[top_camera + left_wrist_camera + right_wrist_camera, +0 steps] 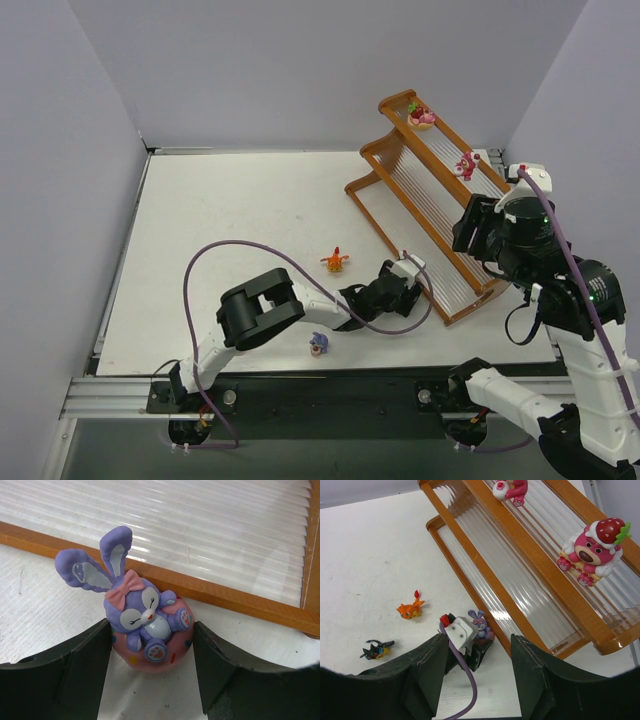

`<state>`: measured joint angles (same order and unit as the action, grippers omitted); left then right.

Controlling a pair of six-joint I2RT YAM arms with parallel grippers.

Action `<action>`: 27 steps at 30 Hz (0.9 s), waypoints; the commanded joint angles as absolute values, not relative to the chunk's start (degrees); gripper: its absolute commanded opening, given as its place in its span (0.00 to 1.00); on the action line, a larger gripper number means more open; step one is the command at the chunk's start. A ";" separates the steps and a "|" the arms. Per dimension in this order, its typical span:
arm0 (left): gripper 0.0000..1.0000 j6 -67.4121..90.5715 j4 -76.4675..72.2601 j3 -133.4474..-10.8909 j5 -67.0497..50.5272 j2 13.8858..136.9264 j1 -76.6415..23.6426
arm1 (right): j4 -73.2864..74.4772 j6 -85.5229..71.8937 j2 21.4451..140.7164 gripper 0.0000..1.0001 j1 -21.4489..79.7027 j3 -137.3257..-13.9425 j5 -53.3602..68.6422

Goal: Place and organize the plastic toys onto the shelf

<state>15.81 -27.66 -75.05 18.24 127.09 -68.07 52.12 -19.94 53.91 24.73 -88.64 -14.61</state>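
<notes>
The orange-brown shelf [440,215] stands at the back right. My left gripper [405,273] is low at the front rim of its bottom tier [210,592]. It is shut on a purple bunny toy on a pink base [147,630], one finger on each side of the base. The bunny also shows in the right wrist view [479,622]. Two pink bear toys sit on the upper tiers [421,116] [466,164] [592,550]. My right gripper [477,642] is open and empty, held high beside the shelf [470,230].
An orange toy [335,261] [410,609] lies on the table left of my left gripper. A black winged toy [376,650] lies nearer the front. A small purplish toy [319,344] lies by my left arm's forearm. Grey walls enclose the table.
</notes>
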 commanded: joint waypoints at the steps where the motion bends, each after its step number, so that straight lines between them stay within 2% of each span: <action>1: 0.20 13.80 -28.65 -71.03 18.28 124.02 -67.76 | 53.26 -19.34 54.32 0.52 24.35 -90.17 -16.00; 3: 0.16 12.93 -29.26 -69.18 17.93 122.35 -67.68 | 53.35 -19.51 54.23 0.53 24.35 -90.26 -16.00; 13: 0.10 9.76 -33.39 -65.48 9.86 113.12 -67.67 | 53.61 -19.60 54.75 0.52 24.26 -91.84 -15.82; 20: 0.10 7.38 -34.63 -69.86 -2.52 113.11 -66.80 | 53.79 -19.95 54.84 0.52 24.26 -91.85 -15.91; 23: 0.15 7.12 -35.24 -71.80 -5.70 114.87 -66.53 | 54.05 -20.04 54.93 0.52 24.17 -92.19 -15.56; 27: 0.15 5.80 -35.42 -75.66 -8.60 117.50 -66.36 | 54.75 -19.78 54.76 0.53 24.17 -92.46 -15.12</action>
<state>8.05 -30.70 -69.82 -2.33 115.59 -66.87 52.99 -19.94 54.33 24.67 -90.70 -14.61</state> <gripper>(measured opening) 0.706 0.526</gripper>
